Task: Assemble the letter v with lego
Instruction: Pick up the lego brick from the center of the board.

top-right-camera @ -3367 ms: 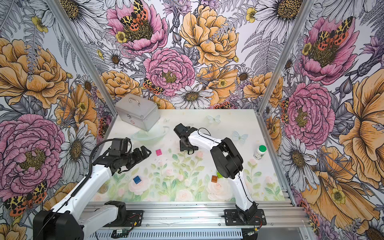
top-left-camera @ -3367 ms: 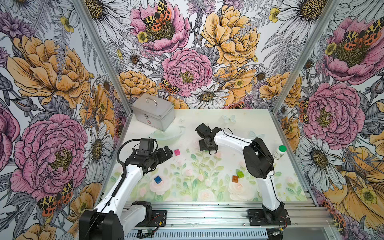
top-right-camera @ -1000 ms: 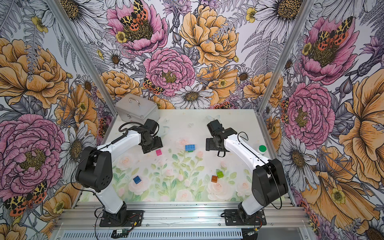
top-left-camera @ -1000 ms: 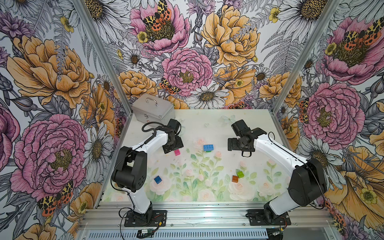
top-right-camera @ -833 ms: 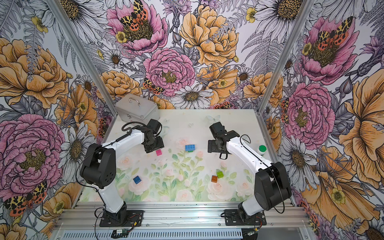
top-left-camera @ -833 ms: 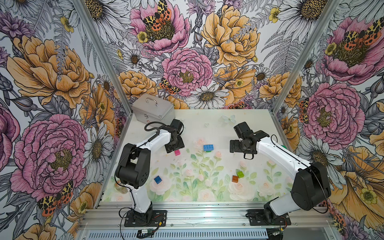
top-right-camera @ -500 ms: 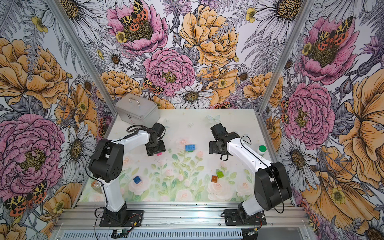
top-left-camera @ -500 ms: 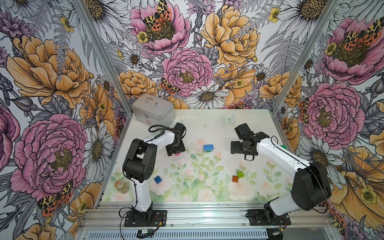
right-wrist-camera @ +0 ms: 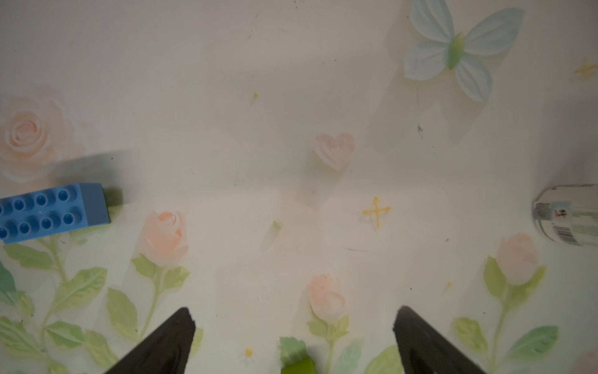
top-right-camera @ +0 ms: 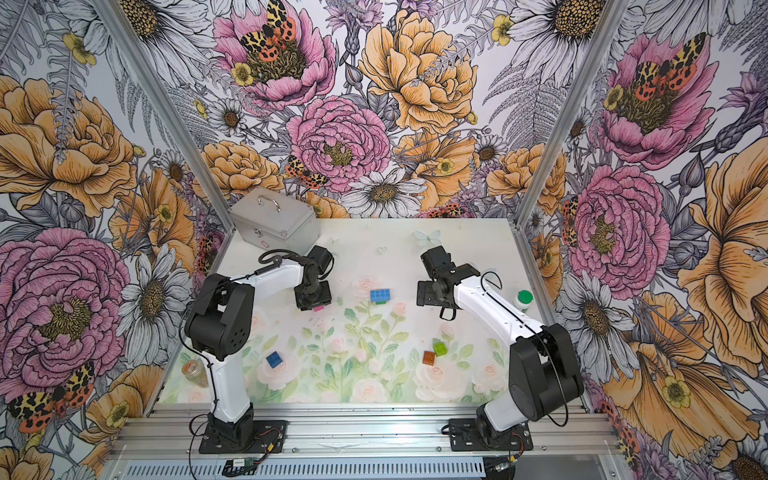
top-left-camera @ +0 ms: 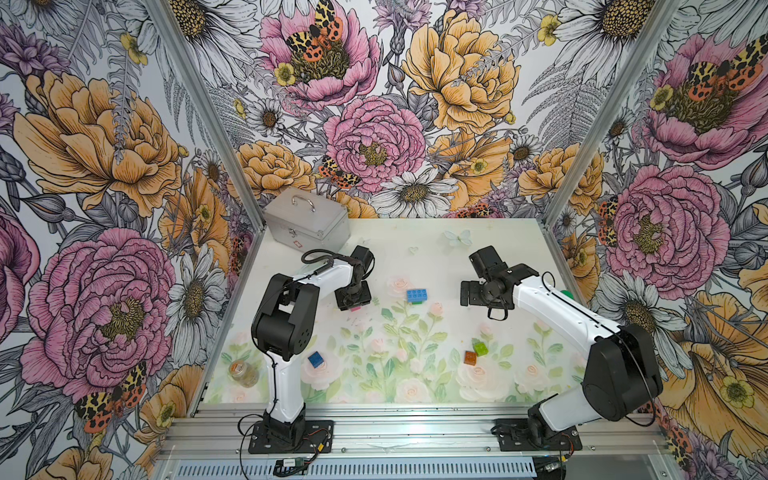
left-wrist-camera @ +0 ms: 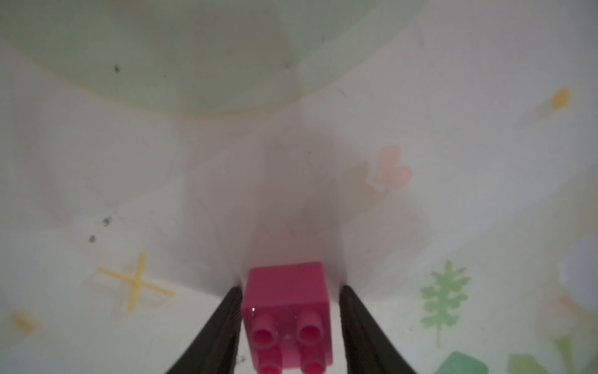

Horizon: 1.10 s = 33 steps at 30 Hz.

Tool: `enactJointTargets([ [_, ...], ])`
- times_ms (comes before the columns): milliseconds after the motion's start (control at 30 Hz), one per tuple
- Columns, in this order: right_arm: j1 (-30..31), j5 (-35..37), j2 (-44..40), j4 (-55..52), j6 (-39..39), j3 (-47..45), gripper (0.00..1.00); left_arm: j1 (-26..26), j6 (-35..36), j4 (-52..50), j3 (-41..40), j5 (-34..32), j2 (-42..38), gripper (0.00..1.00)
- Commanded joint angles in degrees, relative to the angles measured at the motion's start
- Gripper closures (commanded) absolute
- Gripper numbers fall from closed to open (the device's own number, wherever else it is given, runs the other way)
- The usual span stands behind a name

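A closed silver case (top-left-camera: 307,222) sits at the tabletop's (top-left-camera: 415,237) back-left corner, and a small jar (top-left-camera: 243,372), its contents unreadable, stands front left. The left arm is bent sharply, its pincer (left-wrist-camera: 290,287) pointing down around the pink brick (left-wrist-camera: 286,301), one finger touching and the other a sliver off; a dark-blue brick (top-left-camera: 316,359) lies nearer the front. Mid-tabletop the light-blue brick (top-left-camera: 417,294) rests on a dark-green brick (top-left-camera: 417,302), the right pincer (right-wrist-camera: 294,311) hovers beside them spread wide, an orange brick (top-left-camera: 470,357) and a lime brick (top-left-camera: 481,348) lie together frontward, and a green-capped bottle (top-right-camera: 524,300) stands at the right edge.
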Motion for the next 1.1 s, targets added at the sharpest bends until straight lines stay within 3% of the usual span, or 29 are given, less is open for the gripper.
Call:
enactJointTargets([
  [0, 0.1, -5.4, 0.1, 5.1, 0.9, -1.4, 0.01, -0.7, 1.9, 0.3, 0.7, -1.0, 1.1, 0.6],
  [200, 1.0, -24.7, 1.5, 24.7, 10.9, -6.1, 0.03, -2.4, 5.2, 0.4, 1.1, -0.7, -2.6, 0.73],
  [500, 2.2, -28.5, 6.8, 59.1, 29.4, -16.8, 0.09, -7.9, 6.8, 0.6, 2.2, 1.9, -10.1, 0.75],
  [800, 2.2, -31.1, 15.0, 64.3, 29.0, -16.6, 0.15, -9.6, 7.5, 0.6, 5.5, 5.1, -10.1, 0.75],
  [967, 2.2, -32.7, 18.4, 59.8, 26.0, -13.0, 0.26, -10.6, 7.4, 0.5, 7.8, 6.2, -6.9, 0.75],
  [1067, 2.3, -33.1, 19.5, 57.7, 24.6, -11.8, 0.26, -10.8, 6.9, 0.5, 8.8, 7.0, -5.9, 0.75],
])
